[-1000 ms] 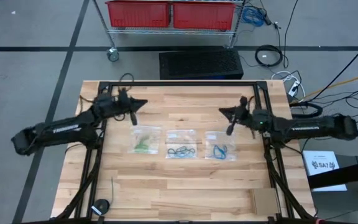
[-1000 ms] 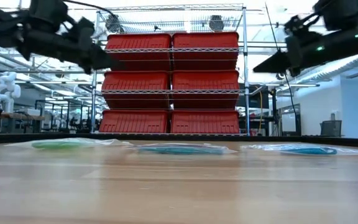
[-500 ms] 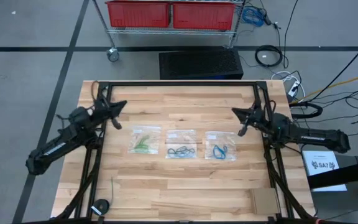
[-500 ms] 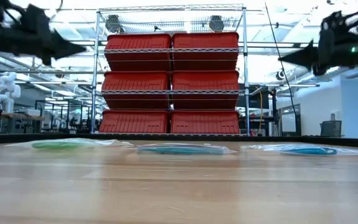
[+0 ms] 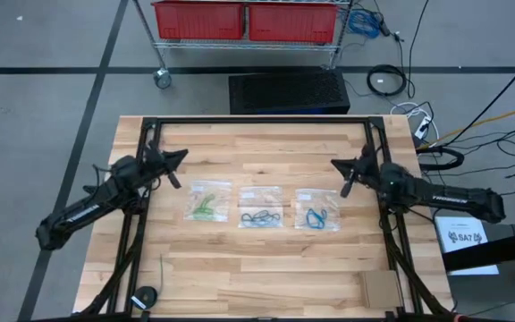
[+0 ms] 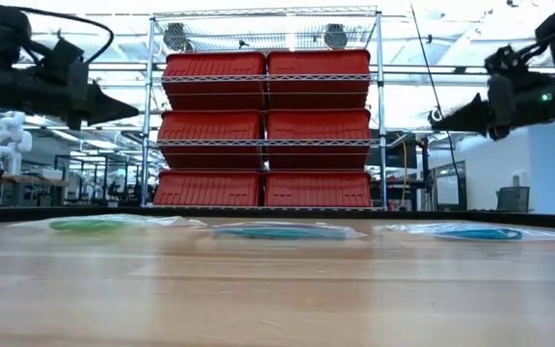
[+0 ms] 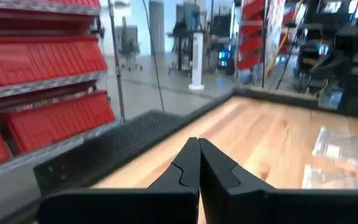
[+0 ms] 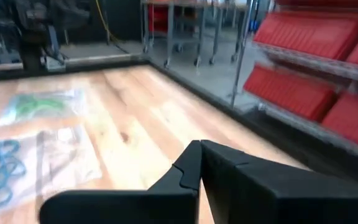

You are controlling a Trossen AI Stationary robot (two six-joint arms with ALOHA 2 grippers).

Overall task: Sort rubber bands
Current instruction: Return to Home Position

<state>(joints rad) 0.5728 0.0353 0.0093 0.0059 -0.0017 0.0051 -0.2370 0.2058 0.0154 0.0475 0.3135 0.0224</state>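
Note:
Three clear zip bags lie flat in a row at mid-table. Each holds a cluster of rubber bands: light green (image 5: pixel 206 206), dark teal (image 5: pixel 262 217) and bright blue (image 5: pixel 317 216). In the low view they show as thin strips of green (image 6: pixel 94 224), teal (image 6: pixel 282 231) and blue (image 6: pixel 480 232). My left gripper (image 5: pixel 183 155) (image 6: pixel 143 110) (image 7: pixel 197 143) is shut and hovers above the table, left of and beyond the green bag. My right gripper (image 5: pixel 333 165) (image 6: pixel 434 121) (image 8: pixel 199 144) is shut and hovers right of and beyond the blue bag.
A black frame (image 5: pixel 257 120) runs along the table's far and side edges. A black round object with a thin cable (image 5: pixel 144 296) lies at the near left corner. A rack of red bins (image 6: pixel 268 130) stands beyond the far edge. Bare wood lies in front of the bags.
Both arms have drawn back from mid-table, the left gripper toward the left edge and the right gripper toward the right edge. Both stayed shut and clear of the table. In the last half second each eased slightly back inward. The bags have not moved.

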